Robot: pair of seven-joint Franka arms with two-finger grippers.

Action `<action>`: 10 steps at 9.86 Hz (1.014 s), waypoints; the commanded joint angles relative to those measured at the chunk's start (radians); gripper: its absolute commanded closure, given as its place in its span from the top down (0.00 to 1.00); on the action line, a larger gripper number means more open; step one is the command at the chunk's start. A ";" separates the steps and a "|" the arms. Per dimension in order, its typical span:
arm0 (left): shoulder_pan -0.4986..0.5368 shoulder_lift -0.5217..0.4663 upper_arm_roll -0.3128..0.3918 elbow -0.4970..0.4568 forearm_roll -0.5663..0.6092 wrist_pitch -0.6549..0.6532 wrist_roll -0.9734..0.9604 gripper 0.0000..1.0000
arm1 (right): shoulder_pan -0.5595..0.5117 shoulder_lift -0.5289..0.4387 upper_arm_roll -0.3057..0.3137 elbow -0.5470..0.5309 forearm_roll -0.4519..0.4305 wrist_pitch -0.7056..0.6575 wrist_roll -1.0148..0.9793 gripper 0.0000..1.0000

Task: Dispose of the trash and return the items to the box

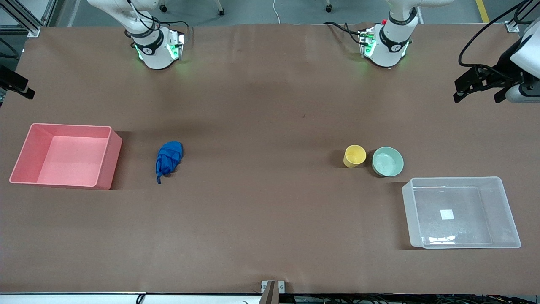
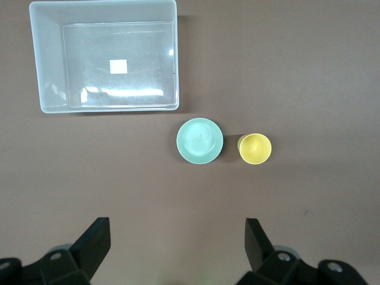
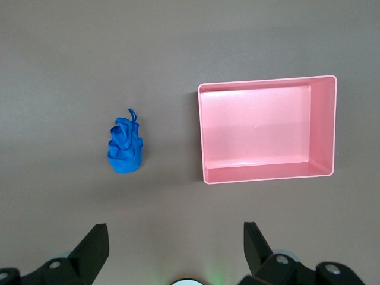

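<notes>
Seen from the front, the blue wad of trash [image 1: 168, 158] lay on the brown counter [image 1: 270, 105] at about nine o'clock from its middle. The pink bin [image 1: 63, 154] stood well apart from it, again toward nine o'clock. The yellow cup [image 1: 354, 156] stood upright at about three o'clock from the middle, with the mint-green bowl [image 1: 387, 161] just beside it. The clear box [image 1: 460, 211] sat near the bowl, toward four o'clock and holding nothing. The left gripper [image 2: 175, 249] hung above the counter at the left arm's end. The right gripper [image 3: 172, 249] hung at the right arm's end. Both pairs of jaws were spread wide and held nothing.
</notes>
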 commanded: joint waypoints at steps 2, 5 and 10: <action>0.009 0.032 0.002 -0.028 -0.007 0.018 -0.002 1.00 | -0.004 -0.013 0.001 -0.010 0.000 0.000 -0.012 1.00; 0.009 0.084 0.002 -0.027 -0.010 0.073 0.003 1.00 | 0.000 -0.007 0.002 -0.007 -0.004 -0.002 -0.013 1.00; 0.037 0.179 0.002 -0.291 -0.011 0.449 0.009 1.00 | 0.039 0.099 0.059 -0.120 -0.003 0.154 0.003 1.00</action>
